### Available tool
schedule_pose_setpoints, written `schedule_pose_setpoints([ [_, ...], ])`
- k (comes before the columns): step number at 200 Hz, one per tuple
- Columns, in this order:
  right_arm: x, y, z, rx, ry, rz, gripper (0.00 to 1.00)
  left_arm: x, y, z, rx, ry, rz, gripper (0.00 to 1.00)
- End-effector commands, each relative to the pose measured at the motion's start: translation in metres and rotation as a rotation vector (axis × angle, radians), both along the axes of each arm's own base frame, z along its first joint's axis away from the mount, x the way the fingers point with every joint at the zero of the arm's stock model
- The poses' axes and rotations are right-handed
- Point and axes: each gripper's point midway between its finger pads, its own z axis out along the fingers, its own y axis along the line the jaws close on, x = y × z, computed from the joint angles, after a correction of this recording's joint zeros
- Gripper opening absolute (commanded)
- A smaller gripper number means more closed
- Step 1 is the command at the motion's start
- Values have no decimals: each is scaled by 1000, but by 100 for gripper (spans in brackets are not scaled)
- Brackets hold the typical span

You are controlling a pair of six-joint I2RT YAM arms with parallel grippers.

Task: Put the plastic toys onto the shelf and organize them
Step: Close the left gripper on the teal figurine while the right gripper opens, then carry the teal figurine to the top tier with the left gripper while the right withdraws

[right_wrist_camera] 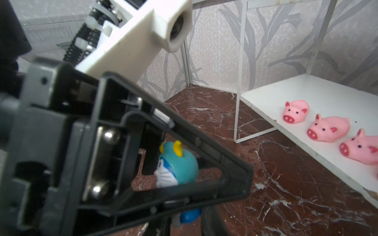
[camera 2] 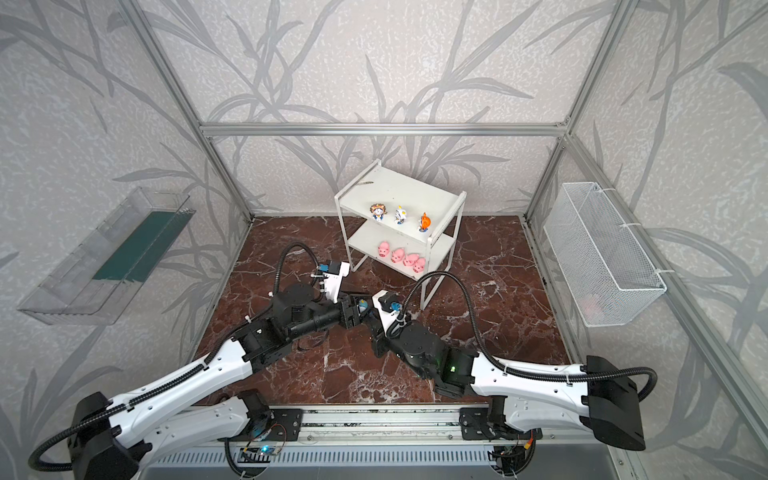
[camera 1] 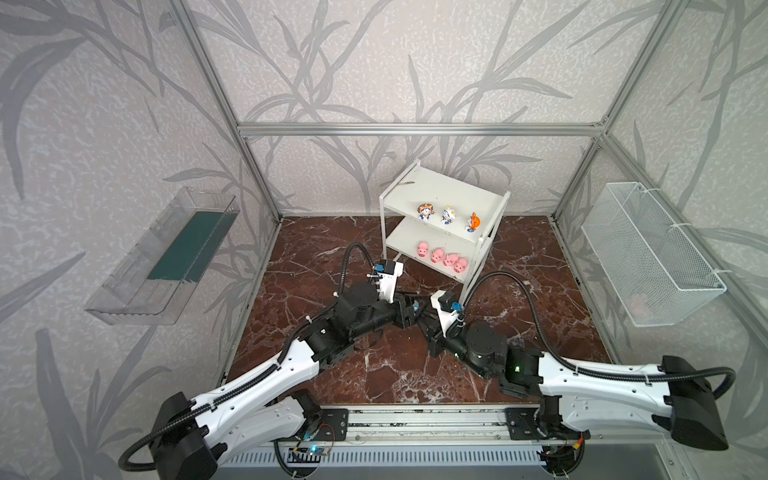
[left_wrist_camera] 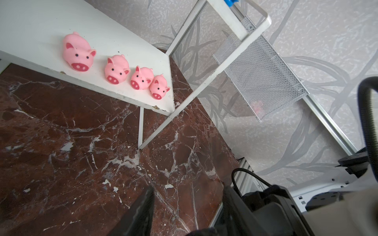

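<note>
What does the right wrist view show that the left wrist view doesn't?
Only right wrist: the teal figurine, close to the lens and not on the shelf.
Only left wrist: the fourth pig at the end of the row, and the wire mesh basket on the wall.
Both: the shelf's lower board with the pink pigs lined up along its front edge, and the marble floor below it.

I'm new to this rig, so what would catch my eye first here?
Four pink pigs line the lower board of the white shelf, and three figurines stand on its top board. In front of it, the left gripper, open, meets the right gripper, which is shut on a teal-hooded figurine.
</note>
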Motion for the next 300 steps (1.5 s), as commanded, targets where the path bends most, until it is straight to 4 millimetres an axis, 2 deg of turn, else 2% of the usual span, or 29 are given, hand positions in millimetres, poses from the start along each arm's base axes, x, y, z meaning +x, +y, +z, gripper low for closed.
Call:
schedule_pose_setpoints([
  [1,9,-2,19,11,-79,-86,8,7,8,13,5,10,82,54],
  [41,14,1,11,-23,-92,-123,7,10,24,13,46,49,186,53],
  [61,16,1,10,-26,-92,-131,7,9,25,12,68,85,197,53],
  [144,21,-5,11,-30,-99,-185,8,7,11,4,75,144,160,50],
  [177,24,-7,12,-32,-99,-211,7,8,8,2,78,149,160,43],
  [208,26,-10,10,-41,-100,-233,7,9,10,2,73,147,174,42],
  [239,25,-9,9,-40,-100,-231,8,9,6,3,59,147,164,34],
  [266,25,-7,8,-41,-100,-225,12,9,7,5,55,139,170,31],
  [300,21,0,8,-40,-98,-182,29,11,13,8,93,104,181,27],
])
